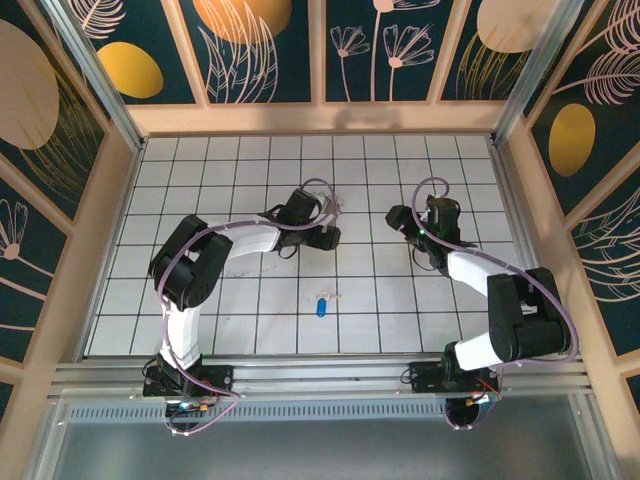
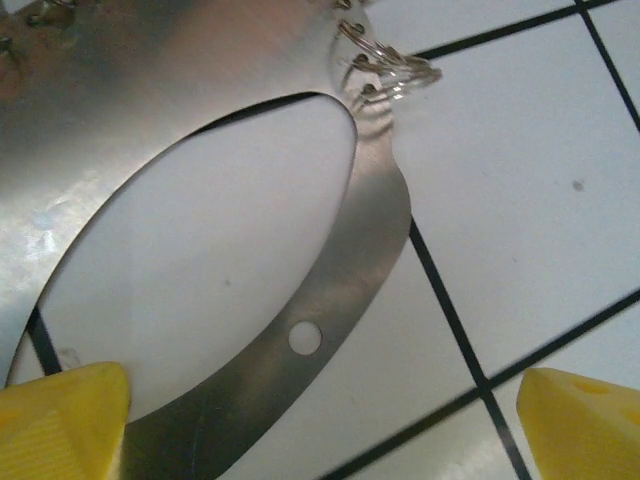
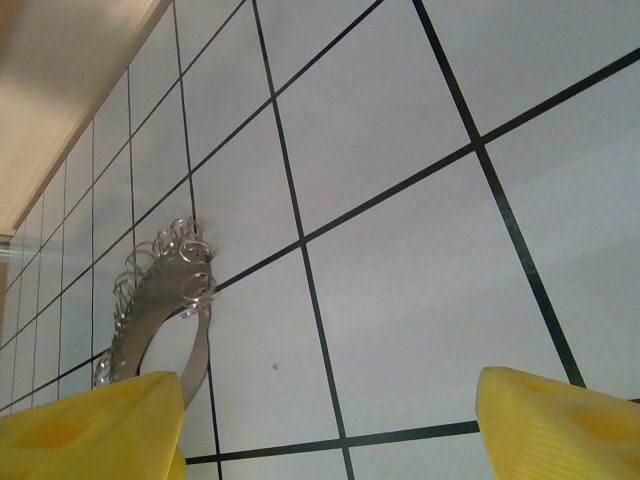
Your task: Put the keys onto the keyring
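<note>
The key (image 1: pixel 321 306) lies toward the near edge between the arms, long axis near-to-far, well apart from both grippers. The left gripper (image 2: pixel 320 425), jaws wide and empty, hangs over the keyring (image 2: pixel 372 240) and is nearer the key. The right gripper (image 3: pixel 330 430) is released, with the ring to its left.

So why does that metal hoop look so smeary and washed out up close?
Left wrist view: the keyring lies very near the lens, so its upper band blurs and glares pale, and the yellow fingers are soft. Right wrist view: it is farther off, sharper. Top view: even light, the blue key clear.
</note>
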